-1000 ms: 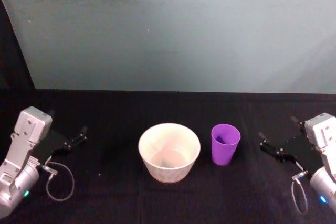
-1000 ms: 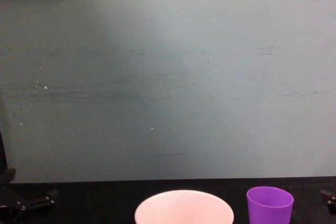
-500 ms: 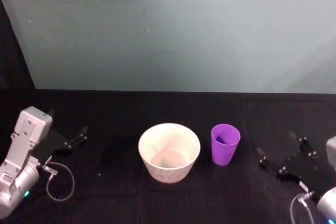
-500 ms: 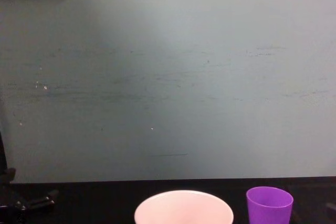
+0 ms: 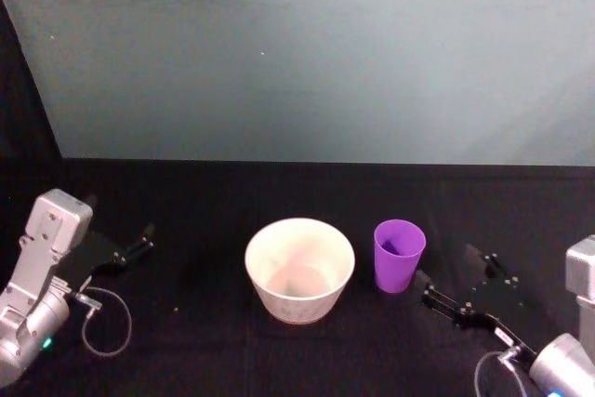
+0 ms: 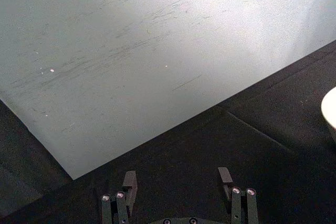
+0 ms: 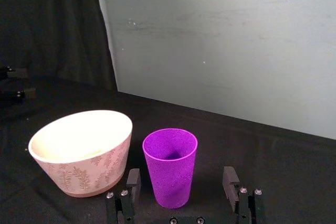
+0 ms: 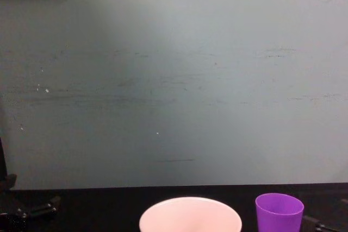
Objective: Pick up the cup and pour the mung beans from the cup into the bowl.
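Cup upright beside bowl | right tool spread, moved nearer cup | left tool spread, parked

The right gripper has swung inward from the right edge and now sits near the cup, at its four o'clock.

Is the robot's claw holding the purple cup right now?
No, in the head view the right claw is open and sits apart from the cup, which stands upright on its own.
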Controlling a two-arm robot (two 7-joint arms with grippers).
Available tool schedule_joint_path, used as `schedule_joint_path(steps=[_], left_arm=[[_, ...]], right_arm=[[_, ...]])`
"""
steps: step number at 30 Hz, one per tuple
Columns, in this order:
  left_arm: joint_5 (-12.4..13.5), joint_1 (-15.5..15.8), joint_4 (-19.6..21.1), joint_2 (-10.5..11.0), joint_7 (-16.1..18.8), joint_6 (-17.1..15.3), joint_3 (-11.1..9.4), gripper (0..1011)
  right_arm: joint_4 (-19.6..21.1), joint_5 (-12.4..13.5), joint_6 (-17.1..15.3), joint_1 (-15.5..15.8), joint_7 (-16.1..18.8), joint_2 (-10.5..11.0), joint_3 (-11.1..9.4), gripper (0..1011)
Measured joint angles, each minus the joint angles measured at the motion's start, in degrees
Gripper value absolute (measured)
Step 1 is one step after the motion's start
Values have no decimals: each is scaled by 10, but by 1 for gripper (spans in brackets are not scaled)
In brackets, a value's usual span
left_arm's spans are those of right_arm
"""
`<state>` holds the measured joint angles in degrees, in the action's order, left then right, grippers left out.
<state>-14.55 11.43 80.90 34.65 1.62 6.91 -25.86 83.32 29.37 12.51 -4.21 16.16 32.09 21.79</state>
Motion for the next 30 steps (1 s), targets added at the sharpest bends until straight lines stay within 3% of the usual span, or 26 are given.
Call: schedule_joint_path(steps=[15,22,30], left_arm=[[0,0,0,0,0,0,0,1000],[0,0,0,0,0,0,0,1000],[0,0,0,0,0,0,0,1000]], right_arm=[[-70,-27,-23,-60,24,-52,14,1003],[-103,-49,-21,-81,24,-73,17,1003],[-131,-56,-16,-97,34,-94,15,1003]])
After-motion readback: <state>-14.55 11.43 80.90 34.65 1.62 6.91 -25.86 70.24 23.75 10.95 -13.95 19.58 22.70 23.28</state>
